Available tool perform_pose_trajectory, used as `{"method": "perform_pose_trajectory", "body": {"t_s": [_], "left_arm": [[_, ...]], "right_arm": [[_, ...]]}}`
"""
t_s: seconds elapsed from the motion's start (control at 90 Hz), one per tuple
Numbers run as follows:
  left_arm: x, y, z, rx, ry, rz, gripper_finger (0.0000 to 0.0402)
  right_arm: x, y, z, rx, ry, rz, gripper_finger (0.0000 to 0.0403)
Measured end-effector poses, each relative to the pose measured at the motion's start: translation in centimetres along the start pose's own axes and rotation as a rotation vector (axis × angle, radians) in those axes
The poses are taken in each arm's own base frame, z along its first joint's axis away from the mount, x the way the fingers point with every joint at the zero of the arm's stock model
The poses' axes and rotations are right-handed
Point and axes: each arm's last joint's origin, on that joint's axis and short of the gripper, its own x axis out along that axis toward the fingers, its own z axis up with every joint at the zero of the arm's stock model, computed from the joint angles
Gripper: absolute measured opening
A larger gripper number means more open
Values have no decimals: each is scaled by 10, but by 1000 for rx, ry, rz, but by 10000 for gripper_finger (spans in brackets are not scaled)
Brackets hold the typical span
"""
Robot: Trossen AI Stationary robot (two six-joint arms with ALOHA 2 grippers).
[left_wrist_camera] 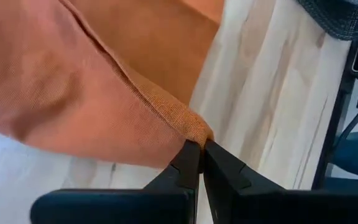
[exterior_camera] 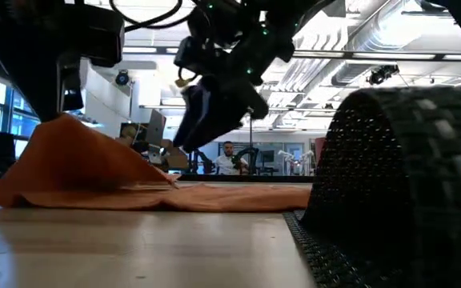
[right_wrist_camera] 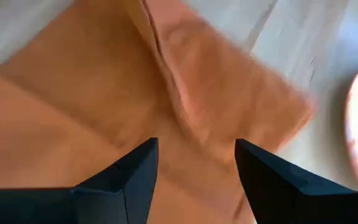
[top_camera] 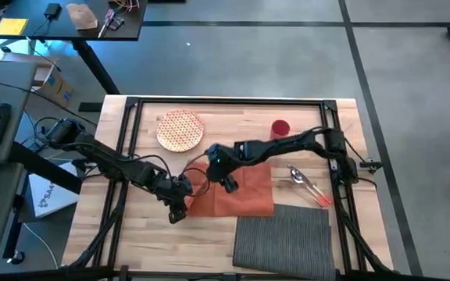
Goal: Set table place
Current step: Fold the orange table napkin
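An orange napkin (top_camera: 237, 191) lies spread on the table (top_camera: 131, 242), its left part raised into a hump (exterior_camera: 78, 156). My left gripper (top_camera: 181, 204) is shut on the napkin at its near left. My right gripper (right_wrist_camera: 194, 165) hovers open above the napkin's middle (right_wrist_camera: 104, 118), fingers pointing down and touching nothing. The dark grey ribbed placemat (top_camera: 283, 238) lies at the near right, partly under the napkin's near edge; in the low view its near part (exterior_camera: 406, 160) bulges upward. A red-patterned plate (top_camera: 180, 129) sits at the far left of the table. My left gripper pinches a folded corner of the napkin (left_wrist_camera: 194, 132) between its two fingertips (left_wrist_camera: 188, 158). That corner is lifted off the wood and the cloth slopes away from it, while the rest of the napkin stays on the table.
A red cup (top_camera: 280, 128) stands at the far right of the table. Cutlery with orange handles (top_camera: 307, 186) lies right of the napkin. A black rail frame (top_camera: 225, 101) edges the table. Bare wood shows at the near left.
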Motion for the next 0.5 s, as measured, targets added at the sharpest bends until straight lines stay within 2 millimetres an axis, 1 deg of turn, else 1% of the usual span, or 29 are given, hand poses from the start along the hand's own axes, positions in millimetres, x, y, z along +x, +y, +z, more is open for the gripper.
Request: {"method": "perform_pose_trajectory", "body": {"t_s": [0.111,0.244,0.356,0.422,0.5], "left_arm": [[0,0,0,-2,3,1,0],[0,0,-1,-2,10,-8,0],[0,-1,-2,-11,24,-19,0],[-1,-2,-3,-21,31,-17,0],[-6,-6,-3,-34,38,8,0]], "right_arm": [[20,9,1,-42,-16,-44,197],[38,16,3,-58,-47,-103,197],[53,24,-1,-35,-19,-143,193],[54,25,0,2,11,-203,174],[52,24,4,53,0,-229,127]]}}
